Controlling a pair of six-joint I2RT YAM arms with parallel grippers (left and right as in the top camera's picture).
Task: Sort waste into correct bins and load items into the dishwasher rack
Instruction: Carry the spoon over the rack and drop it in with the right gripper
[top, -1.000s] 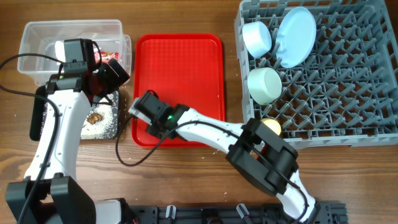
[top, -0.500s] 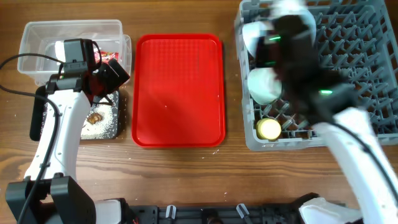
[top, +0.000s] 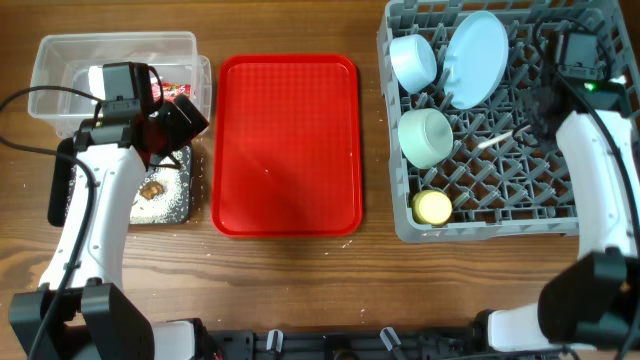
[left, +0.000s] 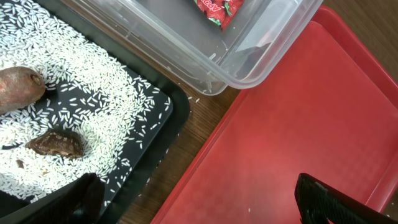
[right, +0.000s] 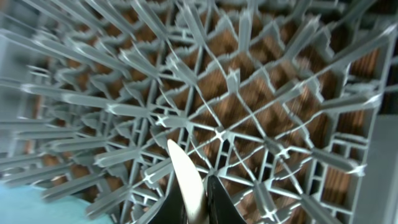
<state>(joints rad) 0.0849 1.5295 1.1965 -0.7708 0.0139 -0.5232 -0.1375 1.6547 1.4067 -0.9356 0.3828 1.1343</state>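
My right gripper is shut on the white spoon and holds it just above the grey dishwasher rack. In the overhead view the spoon sticks out left of the right gripper over the rack. The rack holds a pale bowl, the plate, the mint bowl and the yellow cup. My left gripper is open and empty between the black tray and the clear tub. The black tray holds rice, the root and the brown lump. The red wrapper lies in the tub.
The flat red tray lies between the bins and the rack, with a grain or two of rice on it. A few rice grains lie on the wood by the black tray. The left arm hangs over the black tray.
My right arm has swung from the red tray's lower left edge across to the right part of the rack, with the spoon in its jaws. The left arm has not moved.
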